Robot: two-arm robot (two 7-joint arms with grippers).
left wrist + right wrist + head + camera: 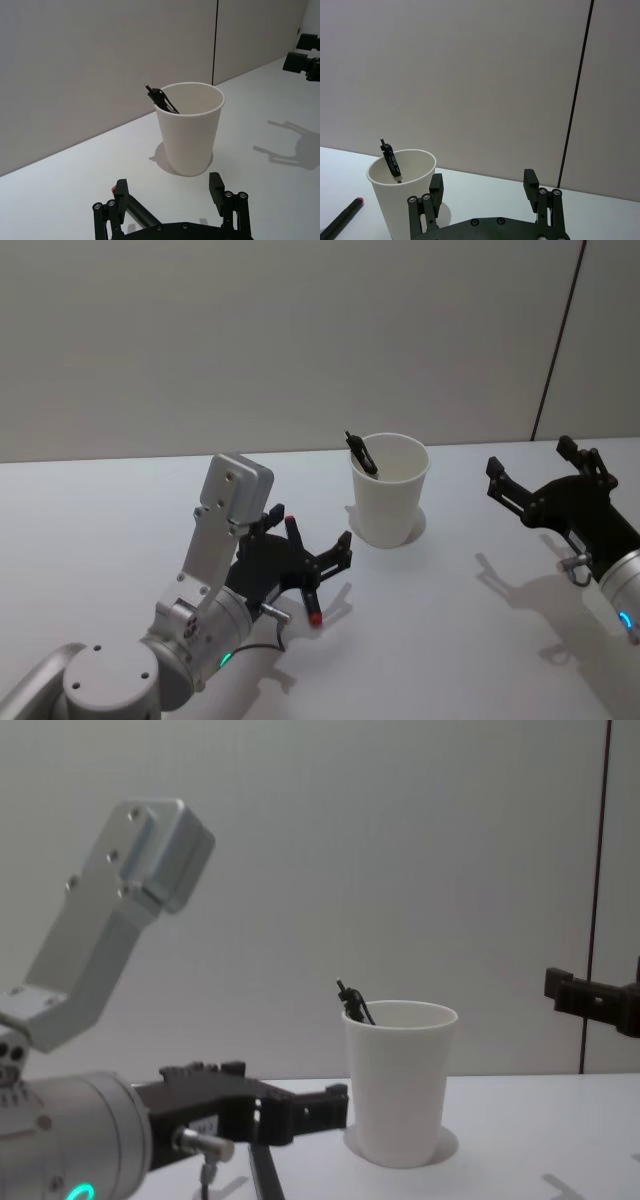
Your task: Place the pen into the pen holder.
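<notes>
The pen holder (390,495) is a white paper cup standing upright at mid table, with a black pen (361,453) leaning inside against its rim. Another pen (311,598), dark with red ends, lies flat on the table in front of the cup. My left gripper (310,530) hovers low over this pen with its fingers open, and the pen's red tip (114,189) sits beside one finger (120,192). The cup (190,130) is just beyond the fingertips. My right gripper (530,458) hangs open and empty to the right of the cup.
The white tabletop (470,640) runs back to a plain grey wall (300,330). A dark vertical seam (558,340) marks the wall at the right. Bare table lies between the cup and the right gripper.
</notes>
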